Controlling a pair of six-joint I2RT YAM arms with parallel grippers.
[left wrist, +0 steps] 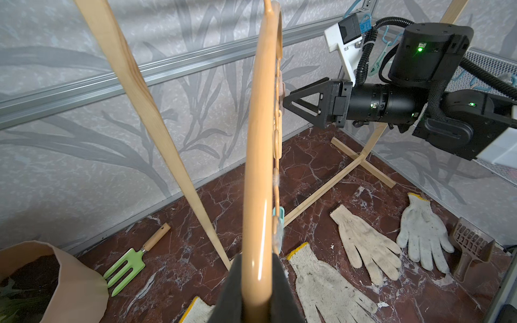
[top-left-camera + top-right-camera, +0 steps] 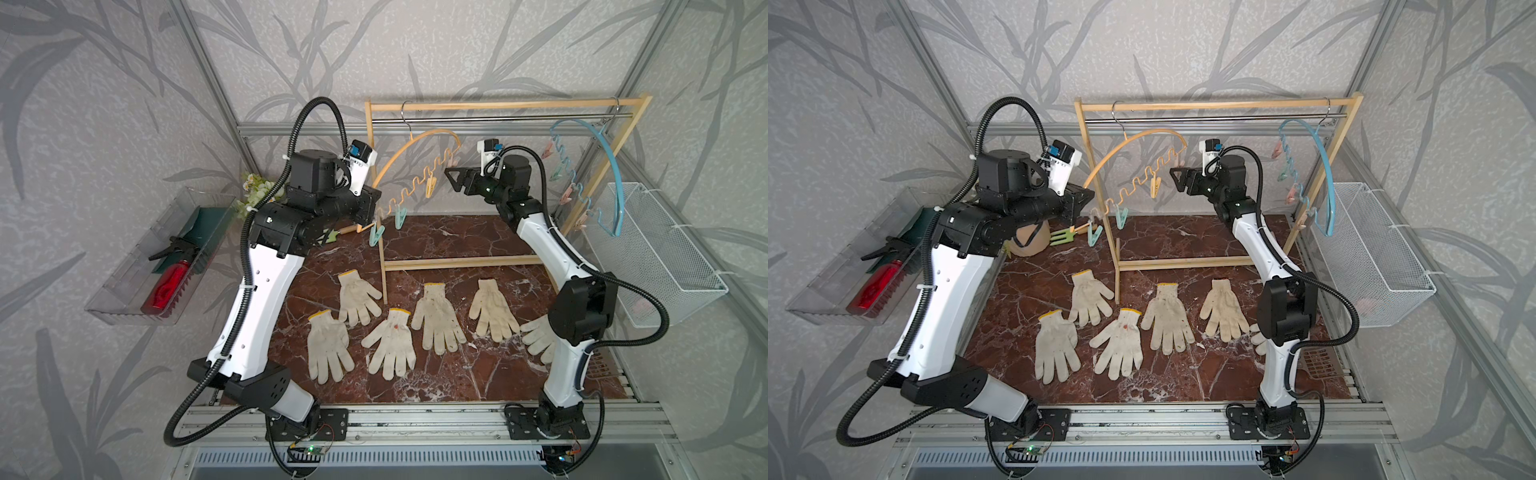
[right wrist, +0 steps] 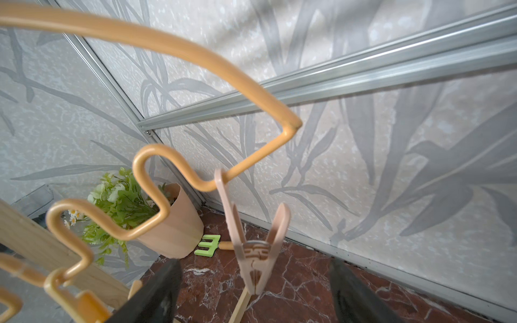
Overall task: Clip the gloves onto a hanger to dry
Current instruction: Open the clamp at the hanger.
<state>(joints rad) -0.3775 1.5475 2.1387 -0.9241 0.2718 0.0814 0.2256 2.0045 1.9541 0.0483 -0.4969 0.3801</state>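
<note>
- Gloves (image 2: 392,345): six, off-white knit with yellow cuffs. All lie flat on the marble tabletop (image 2: 457,241), in a loose row from 7 to 4 o'clock in both top views. The one at 4 o'clock is partly hidden behind the right arm. None is lifted or clipped yet.
- Left claw (image 1: 257,279): clenched on the arc of the orange hanger (image 1: 258,139), at 10 o'clock. This is probably to steady the hanger, so the pegs do not sway while the other arm works.
- Right claw (image 3: 254,275): released, with one finger on either side of the peach clothespin (image 3: 257,251) and no contact visible. The pin hangs from the hanger's end at 12 o'clock. The straddle looks like a set-up for squeezing the pin open.
- Wooden rack (image 2: 498,106): stands at 12 o'clock, and its rail carries both hangers.
- Blue hanger (image 2: 615,166): hangs at 2 o'clock with its pegs free and neither claw near it.
</note>
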